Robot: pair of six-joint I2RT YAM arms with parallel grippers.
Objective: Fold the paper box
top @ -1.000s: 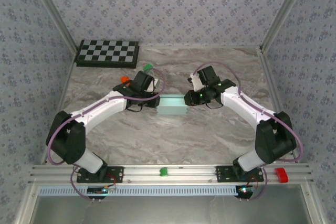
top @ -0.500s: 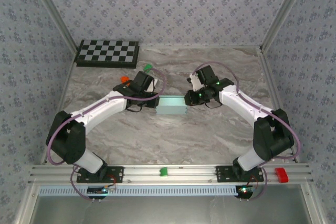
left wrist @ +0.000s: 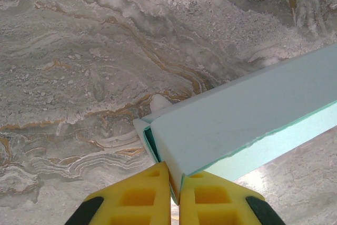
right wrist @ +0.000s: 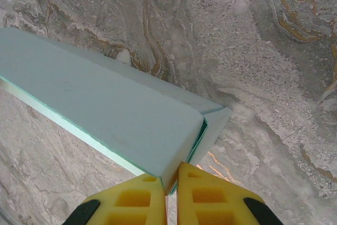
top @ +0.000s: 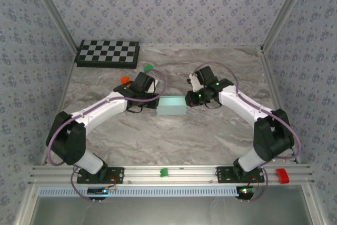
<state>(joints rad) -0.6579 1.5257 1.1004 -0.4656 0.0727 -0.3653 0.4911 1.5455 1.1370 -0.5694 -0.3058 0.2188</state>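
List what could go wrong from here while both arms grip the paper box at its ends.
1. The left gripper and the right gripper each pinch just a thin card edge of the paper box. Pulling apart might tear or crease it, or it may slip free.
2. The end flap looks untucked, with a gap showing, so it could spring open on release.

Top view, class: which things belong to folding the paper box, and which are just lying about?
Job: paper box, left fingers and right fingers pinching its ends.
Lying about: checkerboard, orange block, green block, second green block and red block on the rail.
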